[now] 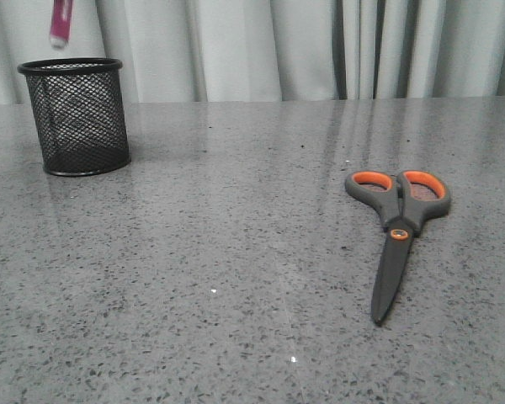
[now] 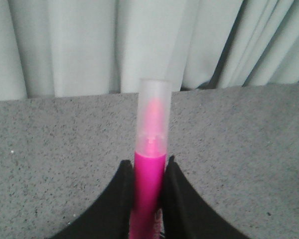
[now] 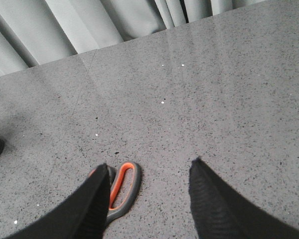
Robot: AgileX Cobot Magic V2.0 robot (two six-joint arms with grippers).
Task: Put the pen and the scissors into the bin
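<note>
Your left gripper (image 2: 148, 186) clamps the pen (image 2: 149, 184), which hangs above the bin (image 1: 76, 116), its upper part cropped in the front view. Your right gripper (image 3: 148, 191) is spread, empty, one finger (image 3: 92, 206) hiding part of the scissors (image 1: 398, 231) on the table (image 1: 236, 278).

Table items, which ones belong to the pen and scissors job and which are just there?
Job: pen, held in the left gripper above the bin; scissors, flat on the table; right gripper, open.
Just there: curtain, grey table.
</note>
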